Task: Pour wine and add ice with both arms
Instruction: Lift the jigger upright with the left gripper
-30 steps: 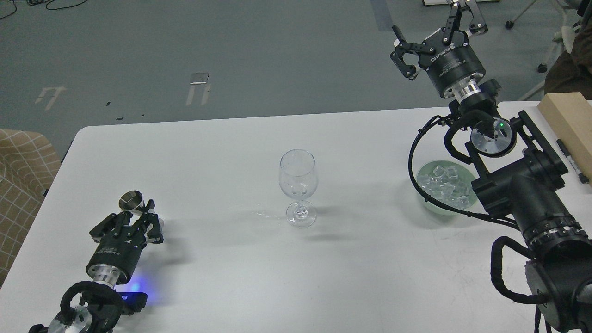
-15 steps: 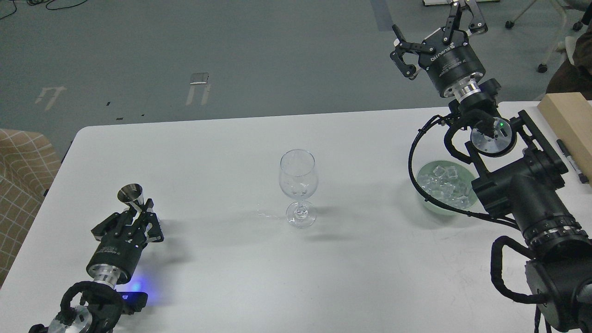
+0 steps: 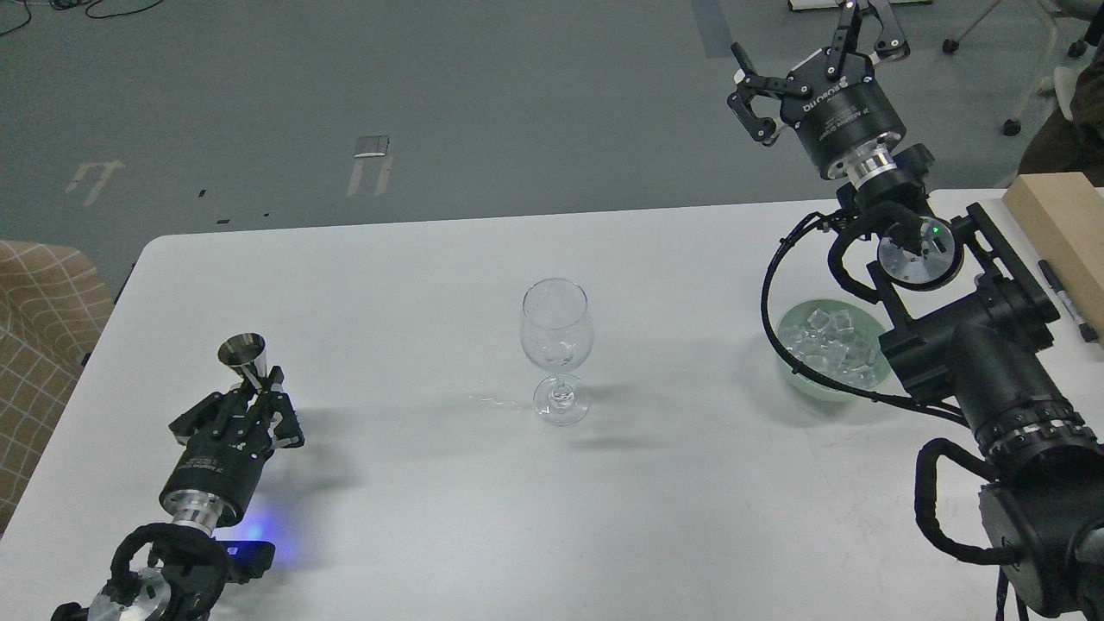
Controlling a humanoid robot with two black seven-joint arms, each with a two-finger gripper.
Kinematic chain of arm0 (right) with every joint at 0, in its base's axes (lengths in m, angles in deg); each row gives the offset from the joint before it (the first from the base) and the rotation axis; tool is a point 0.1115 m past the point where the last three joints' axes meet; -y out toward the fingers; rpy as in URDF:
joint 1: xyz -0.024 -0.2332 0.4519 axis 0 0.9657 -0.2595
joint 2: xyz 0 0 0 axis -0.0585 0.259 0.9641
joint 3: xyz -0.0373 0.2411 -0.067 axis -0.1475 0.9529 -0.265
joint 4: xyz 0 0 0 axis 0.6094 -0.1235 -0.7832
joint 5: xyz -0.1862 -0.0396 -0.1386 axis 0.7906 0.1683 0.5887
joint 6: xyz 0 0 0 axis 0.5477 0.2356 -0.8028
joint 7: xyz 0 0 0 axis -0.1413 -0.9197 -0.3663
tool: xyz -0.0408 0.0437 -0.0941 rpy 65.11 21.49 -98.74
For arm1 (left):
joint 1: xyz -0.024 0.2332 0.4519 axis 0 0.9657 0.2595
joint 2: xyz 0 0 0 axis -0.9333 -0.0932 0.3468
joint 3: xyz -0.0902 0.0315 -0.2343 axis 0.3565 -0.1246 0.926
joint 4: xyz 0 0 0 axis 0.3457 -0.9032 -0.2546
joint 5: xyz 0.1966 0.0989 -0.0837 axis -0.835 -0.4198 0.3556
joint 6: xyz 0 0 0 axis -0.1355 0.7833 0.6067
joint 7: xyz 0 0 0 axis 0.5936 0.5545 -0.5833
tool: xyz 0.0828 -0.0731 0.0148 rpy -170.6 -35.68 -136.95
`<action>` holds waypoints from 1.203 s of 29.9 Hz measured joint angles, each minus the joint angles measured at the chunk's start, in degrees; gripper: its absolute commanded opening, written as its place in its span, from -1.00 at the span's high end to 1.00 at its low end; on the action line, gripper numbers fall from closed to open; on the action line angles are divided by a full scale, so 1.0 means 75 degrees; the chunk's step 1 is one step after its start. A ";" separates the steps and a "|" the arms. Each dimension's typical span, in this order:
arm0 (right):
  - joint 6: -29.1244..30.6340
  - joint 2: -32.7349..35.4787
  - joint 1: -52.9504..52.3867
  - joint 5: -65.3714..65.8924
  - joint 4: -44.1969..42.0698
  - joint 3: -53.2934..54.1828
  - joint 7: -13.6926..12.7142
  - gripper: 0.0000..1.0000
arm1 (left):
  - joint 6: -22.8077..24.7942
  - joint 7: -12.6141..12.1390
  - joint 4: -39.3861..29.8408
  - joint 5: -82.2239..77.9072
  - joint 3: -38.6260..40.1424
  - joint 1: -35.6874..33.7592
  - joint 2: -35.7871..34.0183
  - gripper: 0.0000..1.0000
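The ice [image 3: 830, 345] lies in a pale green bowl [image 3: 798, 379] on the right part of the white bench [image 3: 414, 285]. The right pincer [image 3: 806, 47] is raised beyond the far edge of the bench, well apart from the ice, with its fingers spread apart and empty. The left pincer [image 3: 259, 388] is near the left front of the bench, clamped on a small metal measuring cup [image 3: 243, 356]. An empty wine glass [image 3: 556, 345] stands between both arms.
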 measured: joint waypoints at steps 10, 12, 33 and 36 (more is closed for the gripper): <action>0.0000 0.0000 0.0000 0.0000 0.0000 0.0000 -0.0002 -0.99 | 0.0189 0.0056 -0.0171 -0.0010 -0.0009 -0.0011 -0.0012 0.58; 0.0000 0.0000 0.0000 0.0000 0.0000 0.0000 -0.0002 -1.00 | 0.0192 0.0059 -0.0214 -0.0010 -0.0011 -0.0011 -0.0015 0.58; 0.0000 0.0000 0.0023 0.0000 0.0000 0.0013 0.0004 -1.00 | 0.0147 -0.0031 -0.0992 -0.0096 -0.0153 -0.0275 -0.0413 0.58; 0.0000 0.0000 0.0023 0.0000 0.0000 0.0013 0.0004 -0.99 | 0.0131 -0.0033 -0.1172 -0.0112 -0.0165 -0.0299 -0.0468 0.58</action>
